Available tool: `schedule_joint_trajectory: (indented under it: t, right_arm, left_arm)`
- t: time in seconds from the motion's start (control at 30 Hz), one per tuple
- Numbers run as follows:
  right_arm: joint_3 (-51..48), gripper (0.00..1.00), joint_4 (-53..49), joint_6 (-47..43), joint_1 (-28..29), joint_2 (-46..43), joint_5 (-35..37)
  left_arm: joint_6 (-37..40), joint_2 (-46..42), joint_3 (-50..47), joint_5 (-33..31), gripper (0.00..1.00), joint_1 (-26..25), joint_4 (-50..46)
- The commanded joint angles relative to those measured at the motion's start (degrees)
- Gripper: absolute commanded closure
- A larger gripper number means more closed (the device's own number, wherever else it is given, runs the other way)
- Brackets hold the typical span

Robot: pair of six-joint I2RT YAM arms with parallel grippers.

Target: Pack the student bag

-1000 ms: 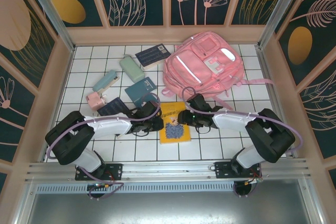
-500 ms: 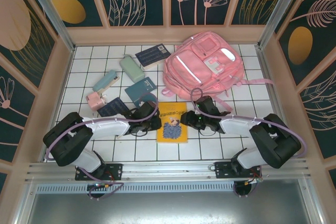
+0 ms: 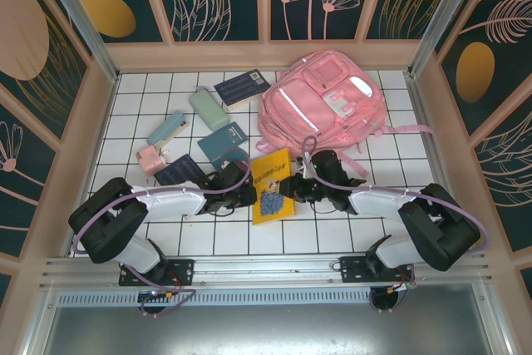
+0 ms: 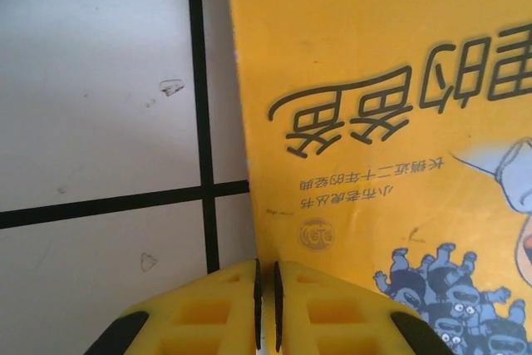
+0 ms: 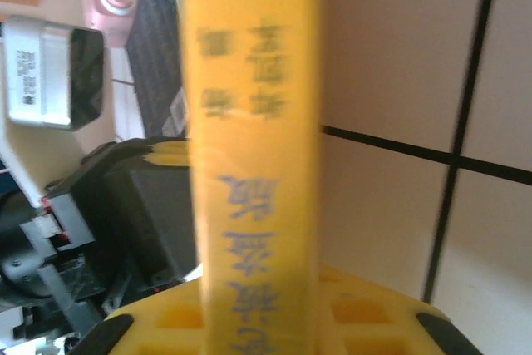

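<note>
While the right gripper (image 3: pixel 294 189) is pinching a tilted yellow book (image 3: pixel 271 184), the left gripper (image 3: pixel 248 197), fingers pressed together, is sitting at its edge; the student bag (image 3: pixel 324 110) is lying just behind.

Top looks down; 2 wrists close, sharing book (image 4: pixel 374 122).

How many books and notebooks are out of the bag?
4: yellow book in the middle, teal notebook behind it, dark notebook by left arm, navy notebook beside the bag. Others possibly hidden.
</note>
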Motion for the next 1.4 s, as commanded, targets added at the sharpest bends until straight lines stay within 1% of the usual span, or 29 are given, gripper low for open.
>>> schedule_joint_trajectory:
  t: [0.0, 0.03, 0.2, 0.23, 0.3, 0.33, 0.37, 0.4, 0.43, 0.53, 0.67, 0.73, 0.93, 1.0, 1.1, 1.27, 1.37]
  right_arm:
    - [2.96, 0.97, -4.81, -3.13, 0.41, -2.21, 4.21]
    - [3.19, 1.0, -5.72, -3.52, 0.11, -2.85, 4.69]
    - [4.56, 1.0, -8.48, -4.46, -2.92, -5.66, 4.31]
    - [5.11, 1.0, -9.0, -4.58, -3.87, -6.34, 4.02]
    - [6.32, 1.0, -9.93, -5.06, -5.77, -7.65, 3.37]
    - [7.18, 1.0, -10.49, -5.33, -5.95, -8.25, 2.95]
    - [8.12, 1.0, -11.01, -5.69, -8.16, -8.8, 2.49]
    - [9.01, 1.0, -11.56, -6.12, -9.06, -9.08, 2.2]
    - [10.25, 1.0, -12.26, -6.6, -10.12, -9.28, 1.87]
    - [13.96, 1.0, -13.56, -7.68, -13.14, -8.78, 0.04]
    - [18.07, 1.0, -12.79, -7.34, -16.57, -7.17, -3.74]
    - [19.8, 1.0, -11.01, -6.31, -18.16, -6.1, -6.88]
    - [23.12, 1.0, -1.91, -1.53, -20.96, -2.52, -16.72]
    - [23.87, 1.0, 1.54, 0.34, -21.34, -1.46, -19.5]
    - [24.5, 1.0, 6.82, 3.51, -21.92, -0.61, -22.44]
    - [26.31, 1.0, 11.46, 6.08, -22.53, 0.67, -25.48]
    - [26.48, 1.0, 15.03, 8.33, -22.85, 1.2, -26.3]
  left_arm:
    - [0.93, -1.44, 1.49, -0.68, 0.81, -0.95, -7.35]
    - [0.96, -2.54, 2.26, -1.73, 0.78, -0.87, -8.43]
    - [1.16, -7.52, 6.65, -6.56, 0.52, -0.02, -12.27]
    - [1.16, -8.59, 7.47, -7.52, 0.42, 0.49, -12.27]
    - [0.7, -10.66, 8.73, -11.07, 0.18, 1.18, -12.36]
    - [0.46, -11.91, 8.98, -13.19, 0.08, 1.57, -12.09]
    - [1.31, -13.25, 9.0, -14.41, 0.07, 2.05, -10.54]
    - [1.85, -14.42, 8.92, -14.91, 0.05, 2.42, -8.89]
    - [1.97, -15.59, 8.96, -14.39, 0.02, 3.41, -7.47]
    - [2.53, -16.09, 10.89, -8.47, 0.02, 7.46, -4.77]
    - [5.37, -12.53, 16.65, -3.58, 0.02, 9.6, -4.94]
    - [5.47, -10.24, 18.53, 0.19, 0.03, 10.74, -3.56]
    - [0.14, -5.21, 18.93, 15.71, 0.1, 16.89, 7.62]
    - [-1.64, -3.48, 18.92, 19.98, 0.13, 18.38, 11.22]
    - [-3.9, -0.93, 21.67, 25.54, 0.17, 19.98, 15.31]
    - [-7.03, 1.37, 22.43, 30.04, 0.21, 21.06, 21.47]
    - [-7.58, 2.62, 23.1, 31.63, 0.24, 21.37, 22.54]
